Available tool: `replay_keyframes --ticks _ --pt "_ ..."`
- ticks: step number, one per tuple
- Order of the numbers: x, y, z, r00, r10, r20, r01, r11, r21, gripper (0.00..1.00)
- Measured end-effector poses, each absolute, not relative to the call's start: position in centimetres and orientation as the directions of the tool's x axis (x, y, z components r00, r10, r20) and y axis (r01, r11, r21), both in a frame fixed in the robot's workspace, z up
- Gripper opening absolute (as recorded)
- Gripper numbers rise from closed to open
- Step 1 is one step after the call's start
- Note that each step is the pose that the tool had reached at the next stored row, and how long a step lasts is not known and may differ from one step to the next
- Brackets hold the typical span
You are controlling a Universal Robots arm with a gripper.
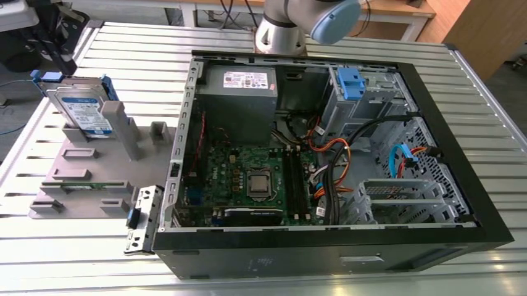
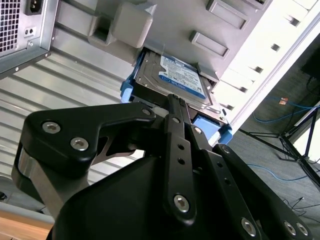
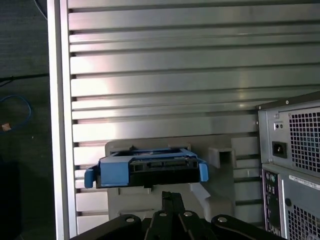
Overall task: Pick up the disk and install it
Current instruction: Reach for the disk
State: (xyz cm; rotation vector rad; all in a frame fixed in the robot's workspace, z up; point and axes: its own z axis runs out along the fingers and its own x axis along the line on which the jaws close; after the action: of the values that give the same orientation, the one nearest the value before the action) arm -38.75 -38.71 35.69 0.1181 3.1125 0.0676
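Black gripper [image 3: 172, 196] linkages rise from the foreground in both wrist views, with the fingers drawn narrow, close against each other and holding nothing; in the second wrist view the gripper [image 2: 172, 100] has its tips just short of the disk's near edge, and I cannot tell whether they touch it. Beneath it all lies the slatted aluminium table [image 1: 82, 265]. Off to the gripper's side, well apart from it, an open black computer case [image 1: 329, 250] lies flat with its interior exposed; its rear panel [image 3: 290, 165] with a power socket shows in the first wrist view. Directly ahead of the gripper sits a grey moulded fixture [image 1: 74, 179] of slots and blocks, resting on the table beside the case. Inside the case, farther from the gripper, are a grey power supply [image 1: 239, 111], a green motherboard [image 1: 239, 166] and orange and blue cables. The disk [image 1: 82, 114] stands on edge in a slot of the fixture, not yet lifted; in the second wrist view the disk [image 2: 177, 77] shows its white-and-blue label face, and in the first wrist view the disk [image 3: 150, 170] presents its blue-framed connector end straight ahead of the fingertips. A blue drive-bay latch [image 1: 350, 83] sits at the case's far corner, and a bare processor [image 1: 258, 183] sits on the motherboard.
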Motion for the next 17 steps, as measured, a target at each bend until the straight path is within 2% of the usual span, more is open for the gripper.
replay_keyframes --ticks 17 --pt "-40.3 -37.5 34.7 -0.997 0.076 -0.024 0.075 0.996 0.044 0.11"
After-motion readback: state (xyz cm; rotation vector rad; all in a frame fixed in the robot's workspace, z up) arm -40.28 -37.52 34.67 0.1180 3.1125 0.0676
